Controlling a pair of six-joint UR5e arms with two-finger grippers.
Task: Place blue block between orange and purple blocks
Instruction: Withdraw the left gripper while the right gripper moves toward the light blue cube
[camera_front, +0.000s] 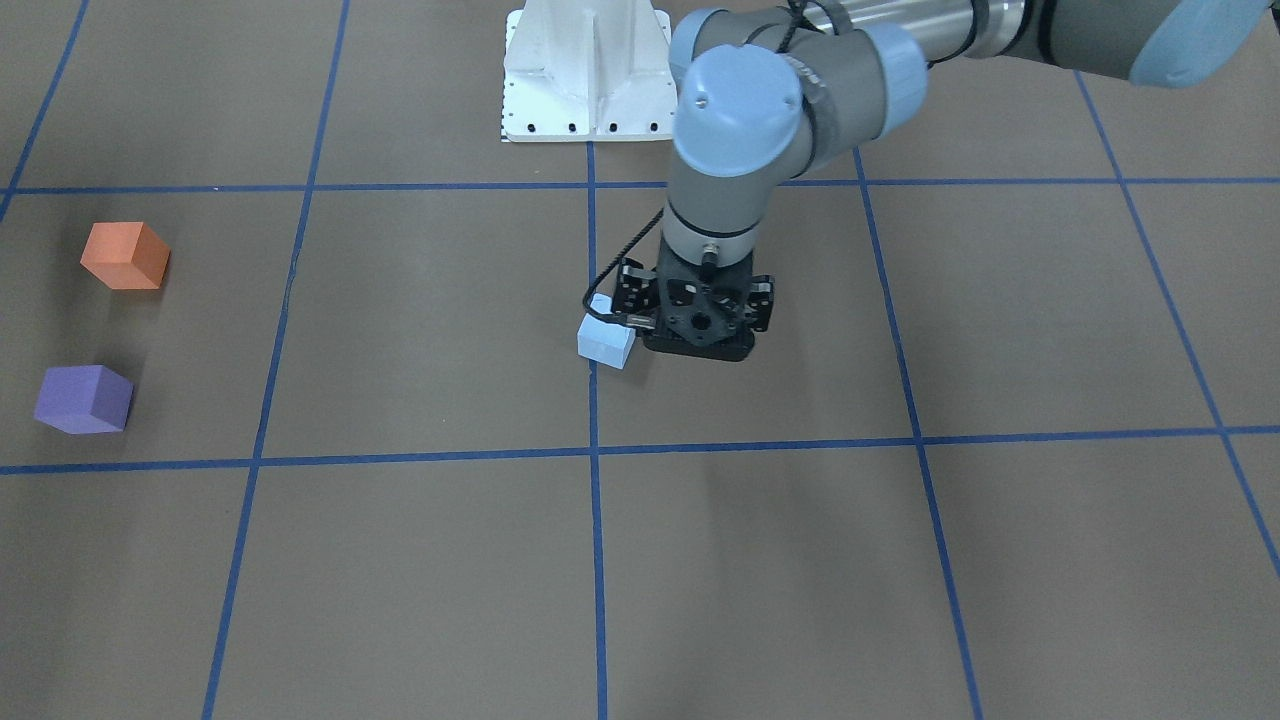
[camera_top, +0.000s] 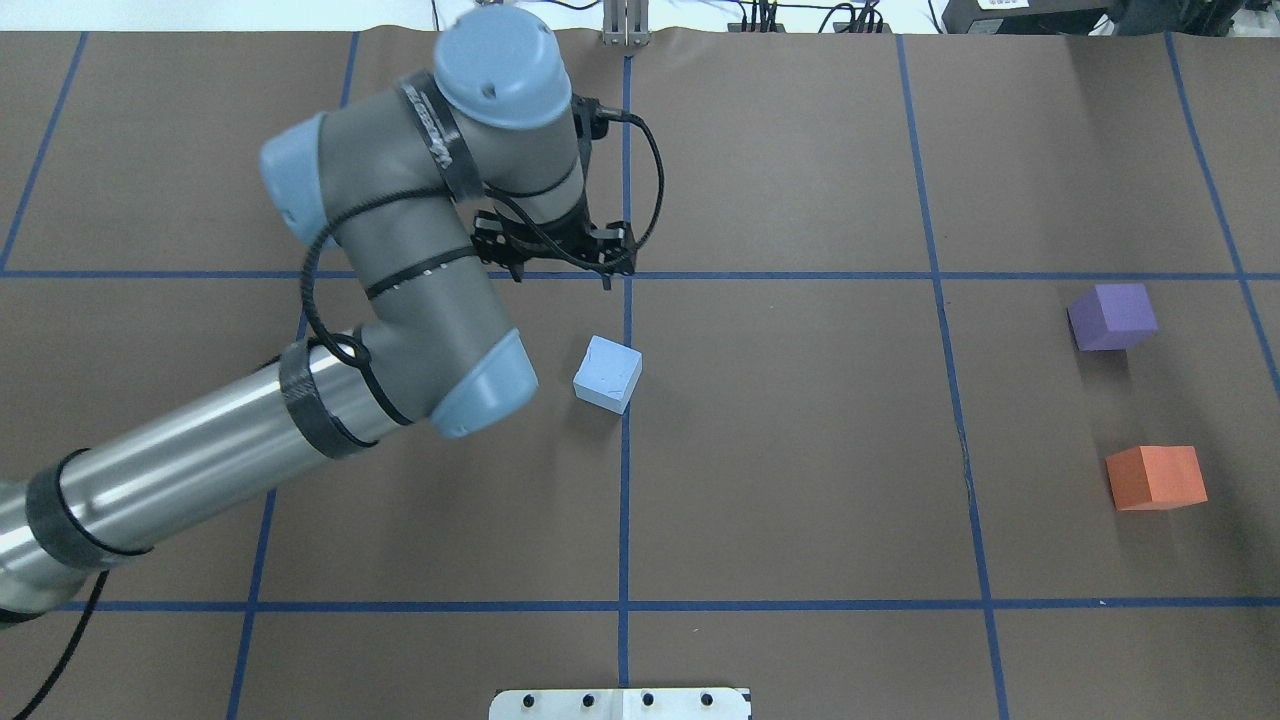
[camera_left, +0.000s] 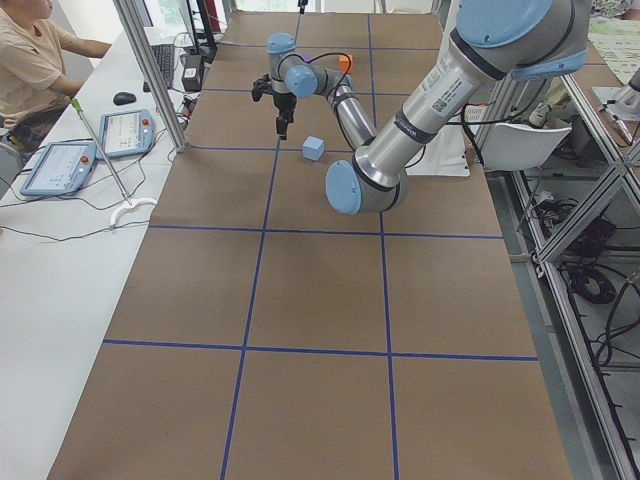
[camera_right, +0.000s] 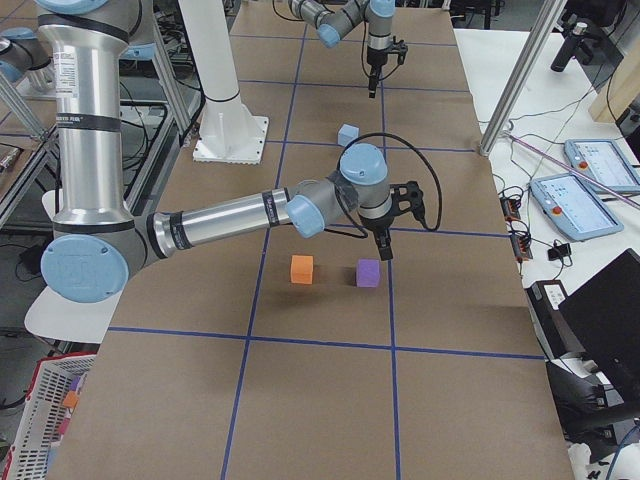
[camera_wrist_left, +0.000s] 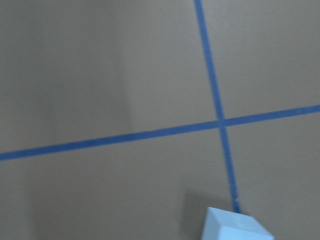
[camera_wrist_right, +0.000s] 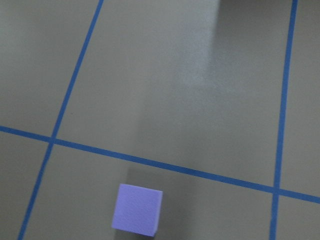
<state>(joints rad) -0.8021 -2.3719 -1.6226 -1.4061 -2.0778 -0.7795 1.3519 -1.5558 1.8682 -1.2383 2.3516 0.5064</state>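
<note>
On the brown table (camera_top: 800, 470) we see the blue block (camera_top: 607, 373) lying free near the centre. In the overhead view it sits at 6 o'clock from the left gripper (camera_top: 606, 281), whose fingers are wide open. The orange block (camera_top: 1155, 478) and purple block (camera_top: 1112, 317) sit well apart at the blue block's 3 o'clock, and the right gripper (camera_right: 385, 248) hangs near the purple block, its fingers wide open too.

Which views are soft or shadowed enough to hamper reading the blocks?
Left wrist view: soft overall, tape lines smeared, blue block cropped by the bottom edge. Right wrist view: sharper, purple block fairly crisp, a soft-edged shadow across the table. Overhead view: even light, no glare, orange block with only a faint shadow.
</note>
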